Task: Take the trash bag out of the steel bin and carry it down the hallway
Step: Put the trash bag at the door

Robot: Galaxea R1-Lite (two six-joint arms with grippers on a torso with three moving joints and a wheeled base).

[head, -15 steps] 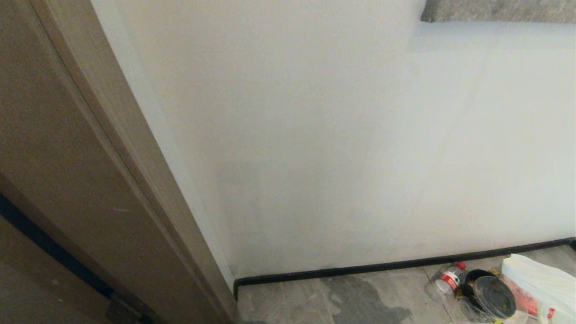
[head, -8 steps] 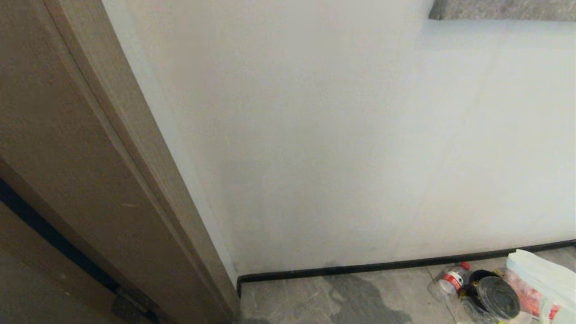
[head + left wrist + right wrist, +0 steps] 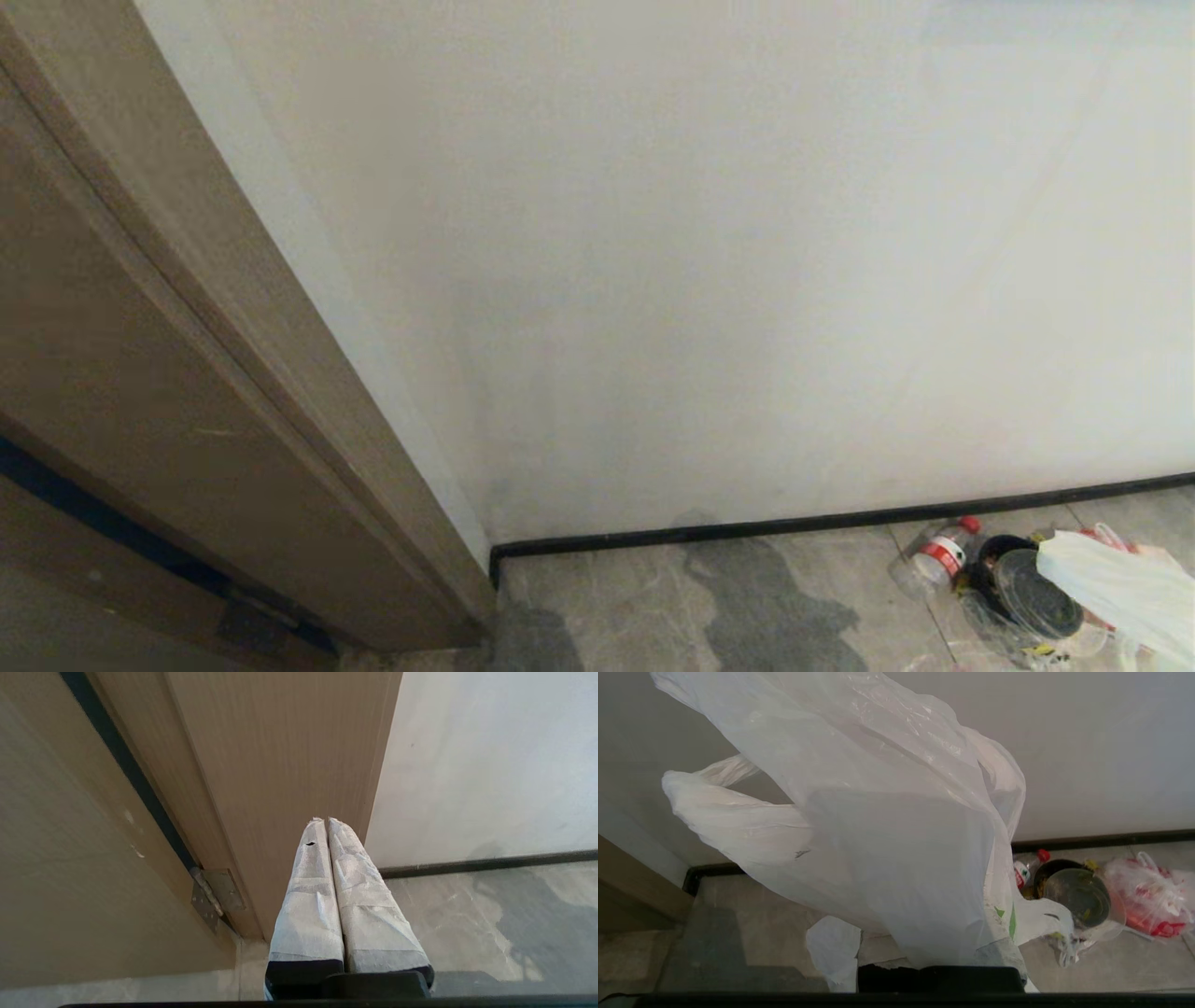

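Against the white wall (image 3: pixel 709 280) and its black baseboard (image 3: pixel 840 519), the head view catches only a corner of the trash bag (image 3: pixel 1116 588) at the lower right, beside a bottle (image 3: pixel 941 553) and a round black container (image 3: pixel 1032 597) on the hallway floor (image 3: pixel 653 607). From the right wrist view, that trash bag (image 3: pixel 896 858) drapes over the right gripper and hides its fingers, which are closed; a smaller red-printed bag (image 3: pixel 1150 896) lies past the container. Only the left wrist view shows the left gripper (image 3: pixel 325 822), its 2 wrapped fingers (image 3: pixel 308 896) pressed together and empty, near a wooden door frame (image 3: pixel 280 765).
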